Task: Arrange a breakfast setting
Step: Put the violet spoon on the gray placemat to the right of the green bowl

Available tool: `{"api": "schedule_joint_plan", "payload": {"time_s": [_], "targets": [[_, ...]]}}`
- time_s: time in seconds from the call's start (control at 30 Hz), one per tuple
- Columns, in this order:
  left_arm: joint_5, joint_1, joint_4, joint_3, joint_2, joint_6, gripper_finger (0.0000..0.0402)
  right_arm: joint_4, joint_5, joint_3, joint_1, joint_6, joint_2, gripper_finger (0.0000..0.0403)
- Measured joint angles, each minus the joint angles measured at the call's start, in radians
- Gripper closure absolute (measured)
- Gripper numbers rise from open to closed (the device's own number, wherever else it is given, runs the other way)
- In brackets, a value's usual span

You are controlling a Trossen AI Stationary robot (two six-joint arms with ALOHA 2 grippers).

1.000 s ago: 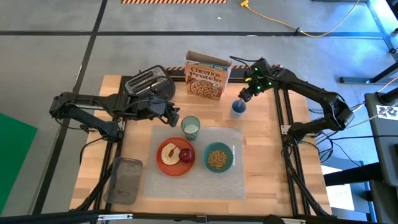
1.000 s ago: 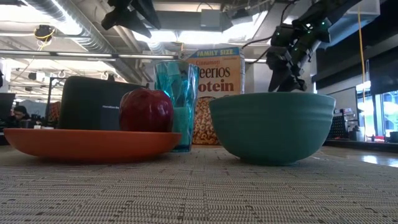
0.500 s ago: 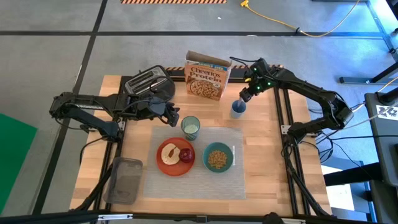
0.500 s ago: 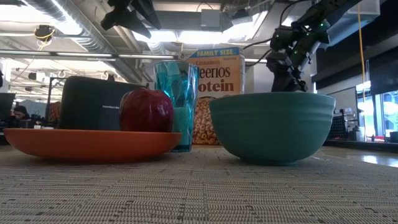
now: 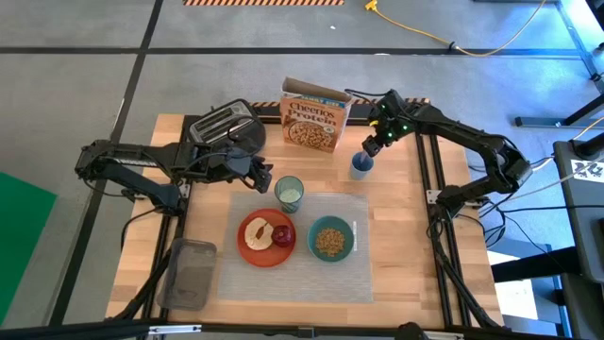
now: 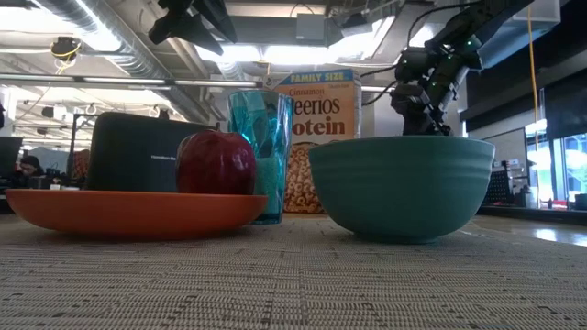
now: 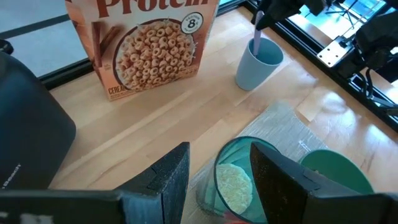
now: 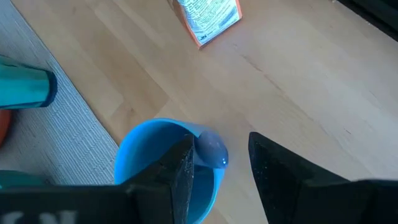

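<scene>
The pale spoon (image 8: 212, 152) stands in the small blue cup (image 8: 155, 158), its upper end sticking out above the rim. My right gripper (image 8: 221, 146) hovers over the cup (image 5: 361, 166), open, with a finger on either side of that end. The green tumbler (image 5: 289, 193) stands on the far edge of the placemat (image 5: 363, 274). My left gripper (image 5: 265, 179) waits open just left of the tumbler and above it. The orange plate (image 5: 255, 255) carries the toast (image 5: 256, 233) and the red apple (image 5: 282, 235). The teal bowl (image 5: 330, 239) holds cereal. My right gripper comes at the spoon from above, slanting down, with its fingers across the upper end (image 8: 214, 155). That end lies close against one finger (image 8: 183, 165); whether they touch I cannot tell. The spoon leans in the cup.
A cereal box (image 5: 313, 118) and the black toaster (image 5: 226, 127) stand along the far edge. A grey tray (image 5: 189, 274) lies at the near left. Bare wood shows right of the placemat (image 5: 415, 255).
My right gripper has shifted slightly over the blue cup. Nothing on the table has moved.
</scene>
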Motion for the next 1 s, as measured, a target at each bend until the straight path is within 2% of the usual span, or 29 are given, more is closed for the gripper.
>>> {"api": "schedule_joint_plan", "payload": {"time_s": [0.13, 0.23, 0.53, 0.63, 0.8, 1.0], "targets": [[0.0, -0.01, 0.0, 0.0, 0.0, -0.001, 0.0238, 0.008, 0.003, 0.0, 0.0, -0.001, 0.001, 0.0264], [0.0, -0.012, 0.0, 0.0, 0.0, -0.001, 0.0238, 0.008, 0.001, 0.0, 0.0, -0.005, 0.001, 0.0283], [-0.003, -0.011, 0.0, 0.0, 0.0, -0.001, 0.0238, 0.013, -0.024, 0.002, 0.0, -0.024, 0.0, 0.0386], [-0.003, -0.011, 0.0, 0.0, 0.0, -0.001, 0.0238, 0.016, -0.036, 0.002, 0.0, -0.024, 0.0, 0.0387], [-0.003, -0.011, 0.0, 0.0, 0.0, -0.001, 0.0238, 0.011, -0.029, 0.002, 0.0, -0.022, 0.0, 0.0366], [-0.003, -0.011, 0.0, 0.0, 0.0, -0.001, 0.0238, -0.007, -0.063, 0.0, 0.0, -0.017, -0.031, 0.0389]]}}
